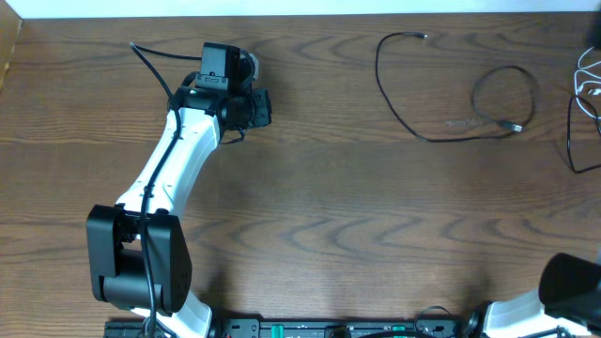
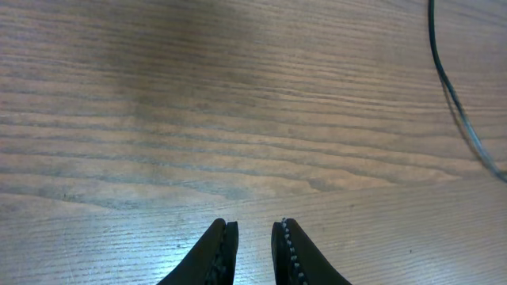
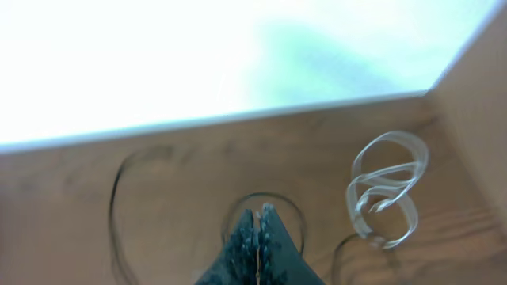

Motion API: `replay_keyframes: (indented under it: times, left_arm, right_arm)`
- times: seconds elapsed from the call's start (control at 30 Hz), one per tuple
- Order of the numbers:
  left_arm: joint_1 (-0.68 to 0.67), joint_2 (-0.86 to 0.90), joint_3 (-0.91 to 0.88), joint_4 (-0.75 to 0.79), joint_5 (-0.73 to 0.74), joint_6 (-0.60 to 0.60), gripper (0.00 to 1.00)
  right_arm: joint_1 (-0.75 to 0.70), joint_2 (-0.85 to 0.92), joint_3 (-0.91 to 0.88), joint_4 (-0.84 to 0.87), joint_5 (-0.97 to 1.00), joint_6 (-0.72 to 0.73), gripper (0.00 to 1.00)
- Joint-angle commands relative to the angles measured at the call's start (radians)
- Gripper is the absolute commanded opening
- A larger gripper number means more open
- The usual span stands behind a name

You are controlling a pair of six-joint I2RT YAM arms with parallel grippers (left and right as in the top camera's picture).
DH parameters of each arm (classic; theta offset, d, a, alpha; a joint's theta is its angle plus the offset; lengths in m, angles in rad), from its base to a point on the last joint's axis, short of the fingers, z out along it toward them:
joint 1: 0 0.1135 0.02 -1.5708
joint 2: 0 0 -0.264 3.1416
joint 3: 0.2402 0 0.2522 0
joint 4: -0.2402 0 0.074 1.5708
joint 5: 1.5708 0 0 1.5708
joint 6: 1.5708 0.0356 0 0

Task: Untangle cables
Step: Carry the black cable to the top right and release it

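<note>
Left hand (image 2: pixel 253 231): fingers slightly parted, nothing between them, hung over bare wood just left of the middle of the worktop (image 1: pixel 329 207).
Right hand (image 3: pixel 257 214): clenched tight, fingertips pressed together, gripping nothing.
Black cable (image 1: pixel 378 68): lay loose on the far right half of the worktop, a wide open curve with a smaller loop at its right end, a plug at each tip; well apart from the left hand, crossing the upper right corner of the left wrist view (image 2: pixel 445 79).
White cable (image 3: pixel 386 176): coiled in small loops by the worktop's right edge (image 1: pixel 590 80), apart from the black cable, untouched by either hand.
</note>
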Motion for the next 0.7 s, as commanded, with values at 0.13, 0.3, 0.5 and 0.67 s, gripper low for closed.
replay_keyframes:
  times: [0.13, 0.3, 0.5, 0.67]
  left_arm:
    - [0.0, 0.019, 0.014, -0.003, -0.014, 0.01, 0.21]
    - [0.0, 0.019, 0.014, 0.001, -0.014, 0.01, 0.21]
    - [0.0, 0.019, 0.014, 0.004, -0.014, 0.01, 0.21]
    - [0.0, 0.019, 0.014, 0.004, -0.014, 0.01, 0.21]
  right_arm:
    - [-0.207, -0.069, 0.018, 0.134, -0.151, 0.134, 0.01]
    - [-0.234, -0.056, 0.018, 0.053, -0.261, 0.104, 0.01]
    - [-0.161, 0.004, 0.018, -0.107, -0.257, 0.011, 0.31]
    - [-0.051, 0.08, 0.018, -0.17, -0.253, -0.068, 0.4]
